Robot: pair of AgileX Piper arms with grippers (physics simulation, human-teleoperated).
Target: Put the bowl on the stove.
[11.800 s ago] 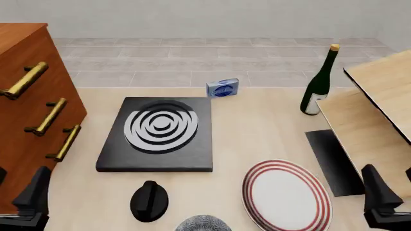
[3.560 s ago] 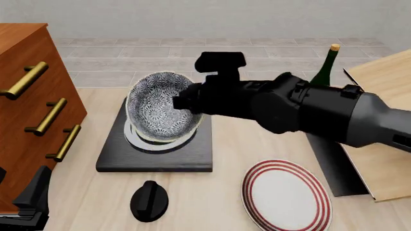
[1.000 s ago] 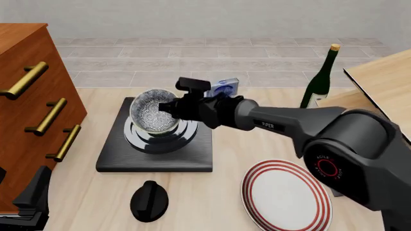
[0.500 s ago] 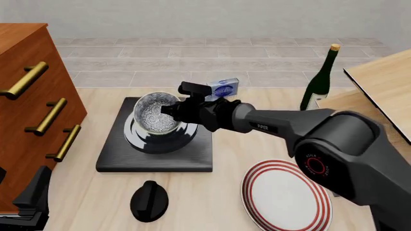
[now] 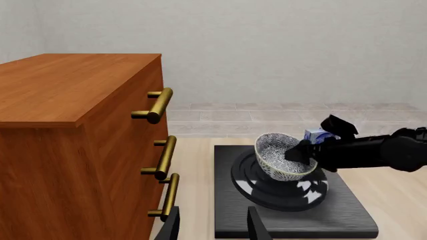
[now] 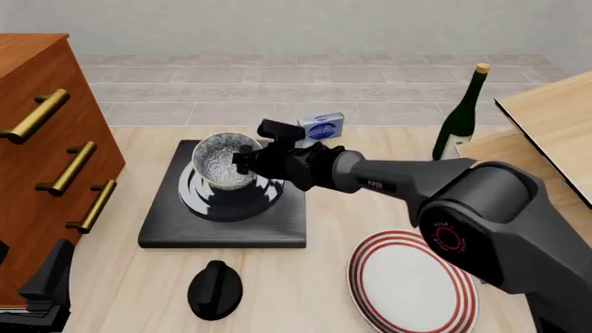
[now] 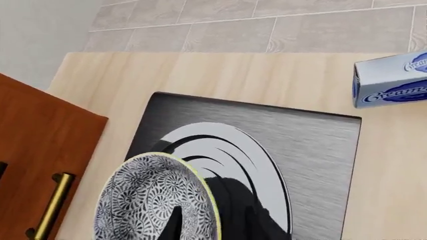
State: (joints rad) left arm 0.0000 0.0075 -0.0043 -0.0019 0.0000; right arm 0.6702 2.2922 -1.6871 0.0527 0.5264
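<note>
Nearly done — right gripper (image 6: pixel 242 161) fingers clamped on the bowl (image 6: pixel 224 161) rim, low over the stove (image 6: pixel 227 196) rings — release remains.

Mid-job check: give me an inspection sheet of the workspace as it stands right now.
Surface: pale wooden table.
Job's things: bowl over the stove burner rings, tilted; contact with the rings cannot be told.
Clutter: black knob, red-ringed plate, blue carton, green bottle.
Grippers: right pincer shut on the bowl rim; left pincer open, off to the side.
Cables: nothing seen.
Surroundings: wooden dresser left, tiled floor beyond.
</note>
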